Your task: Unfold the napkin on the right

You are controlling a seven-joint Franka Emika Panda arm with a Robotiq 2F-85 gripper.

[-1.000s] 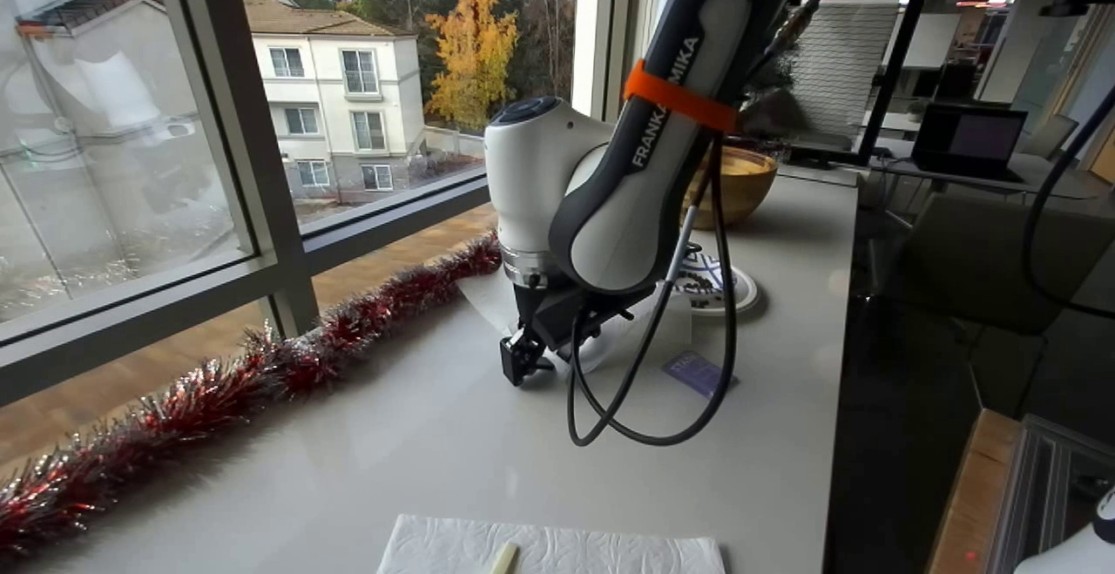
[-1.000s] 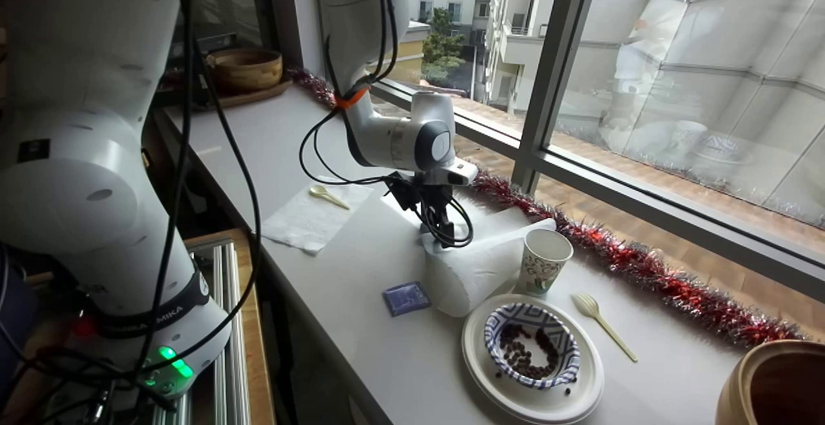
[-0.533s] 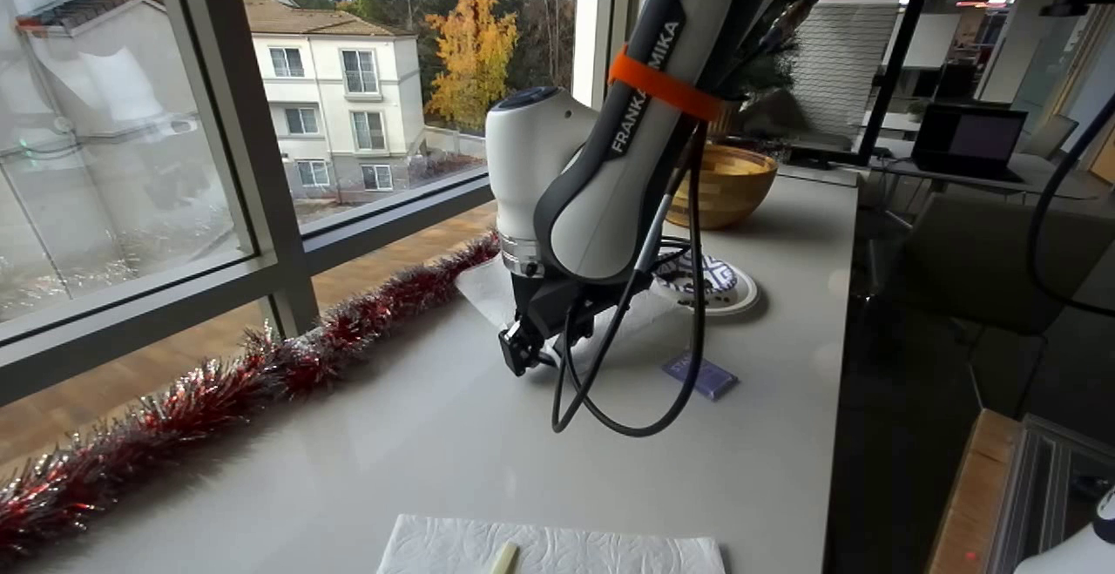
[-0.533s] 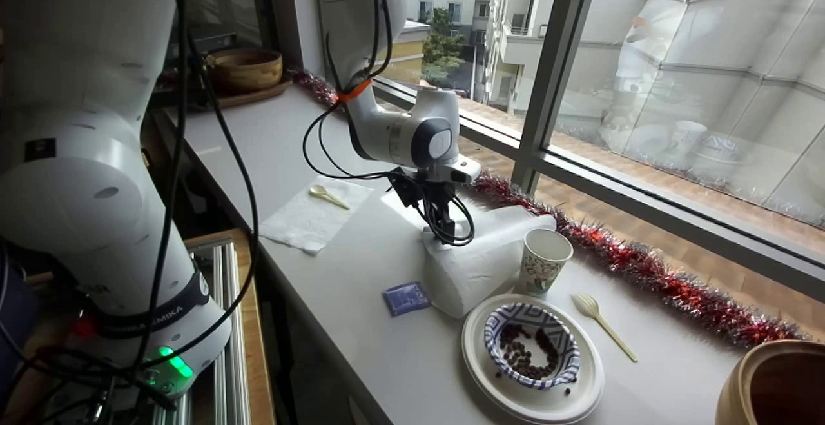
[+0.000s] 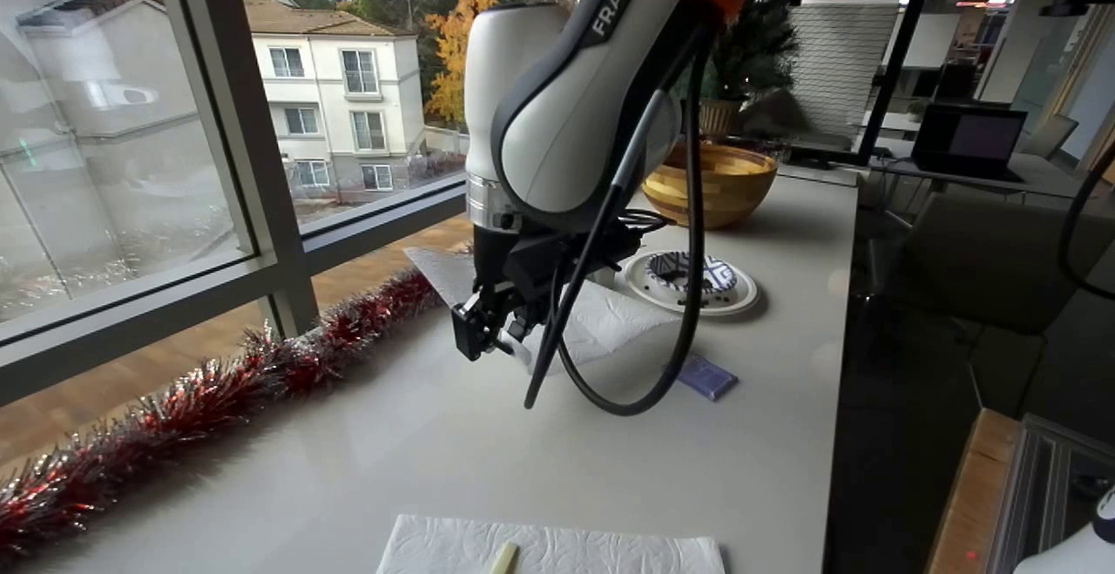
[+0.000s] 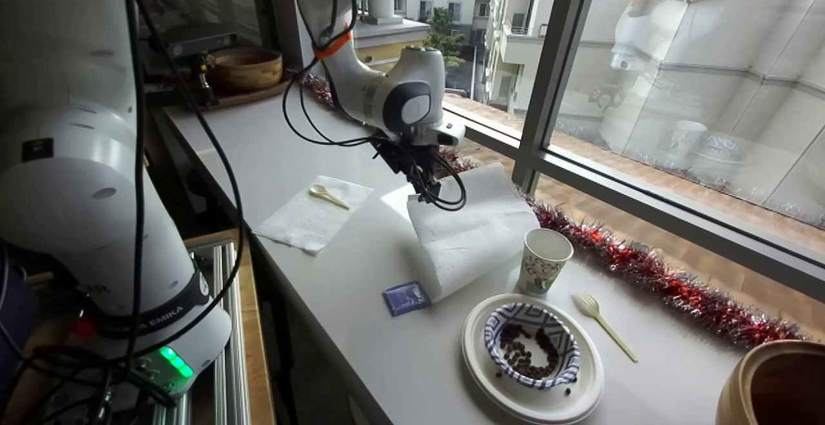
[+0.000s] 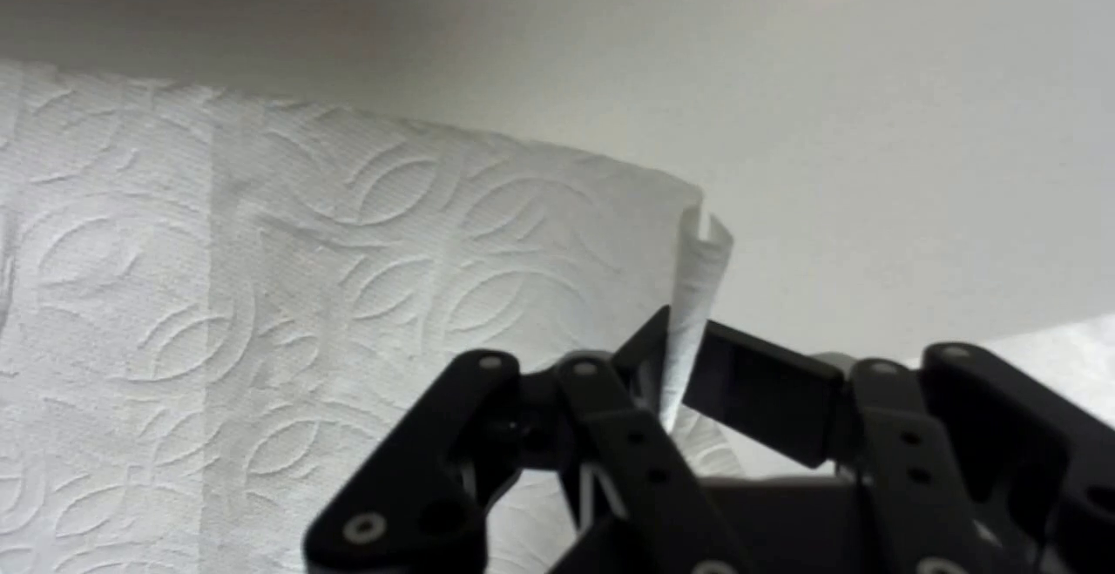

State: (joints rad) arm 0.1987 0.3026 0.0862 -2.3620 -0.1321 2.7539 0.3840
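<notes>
Napkin (image 6: 474,238) pinched in hand (image 7: 684,365), partly hidden

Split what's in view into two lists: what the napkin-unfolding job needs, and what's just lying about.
For the job:
pinched napkin
gripper, closed on that napkin's edge

Just lying about:
flat napkin, with a spoon on it
blue packet
cup
plate, with a patterned bowl on it
fork
tinsel
wooden bowl

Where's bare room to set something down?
In an exterior view, bare table lies between the flat napkin bearing a spoon and the blue packet, and from that napkin toward the far wooden bowl. Crowded: around held napkin, cup and plate.
</notes>
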